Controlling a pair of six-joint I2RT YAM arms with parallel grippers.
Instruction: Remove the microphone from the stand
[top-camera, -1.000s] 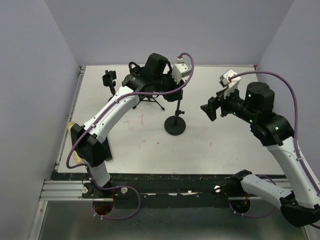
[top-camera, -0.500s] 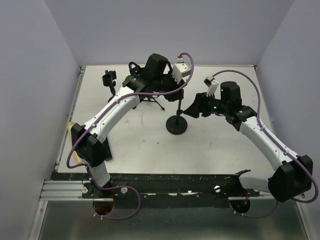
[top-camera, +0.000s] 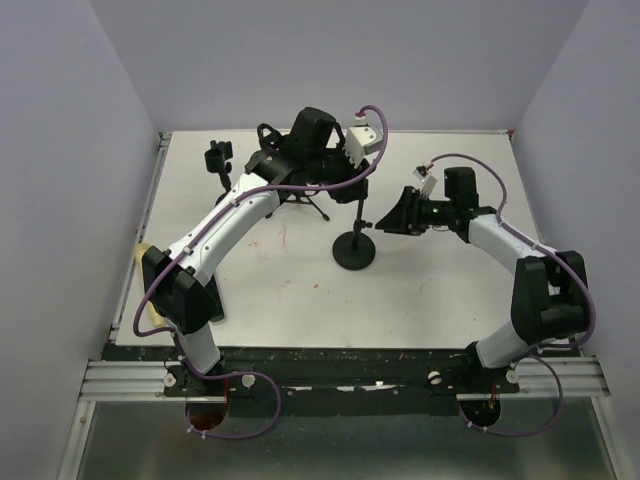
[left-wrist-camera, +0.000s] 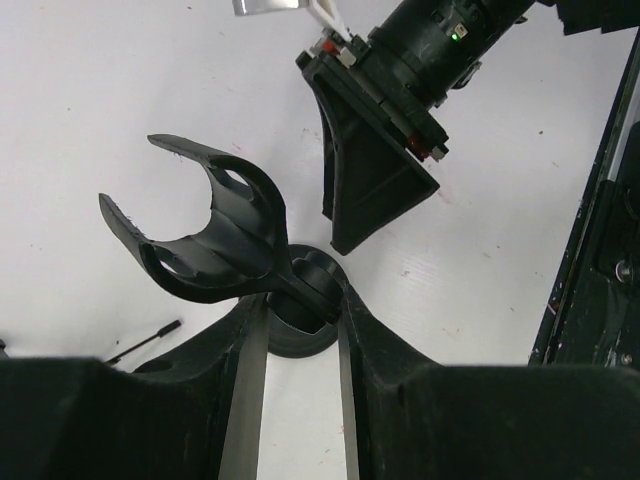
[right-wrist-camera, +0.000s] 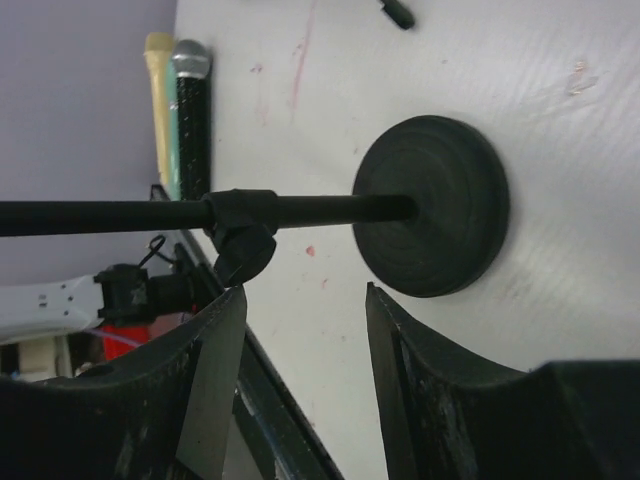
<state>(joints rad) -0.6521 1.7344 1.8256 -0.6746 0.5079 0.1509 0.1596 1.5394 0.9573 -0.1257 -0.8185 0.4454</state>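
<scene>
The black stand rises from its round base (top-camera: 353, 250) near the table's middle. My left gripper (top-camera: 350, 185) is shut on the joint (left-wrist-camera: 312, 290) at the stand's top, under the forked clip (left-wrist-camera: 205, 240), which is empty. The microphone (right-wrist-camera: 191, 110), black with a silver head, lies on the table's left edge beside a yellowish stick. My right gripper (top-camera: 383, 222) stands open right of the pole (right-wrist-camera: 300, 210). Its fingertips (right-wrist-camera: 232, 300) stop just short of the pole, and nothing is between them.
A small black tripod (top-camera: 305, 205) stands behind the stand, under my left arm. Another small black holder (top-camera: 218, 158) stands at the far left of the table. A black rail (left-wrist-camera: 600, 250) runs along the near edge.
My right arm has swung left and down from the right side to the stand's pole, and its jaws have narrowed. The left gripper has held still on the stand's top.
</scene>
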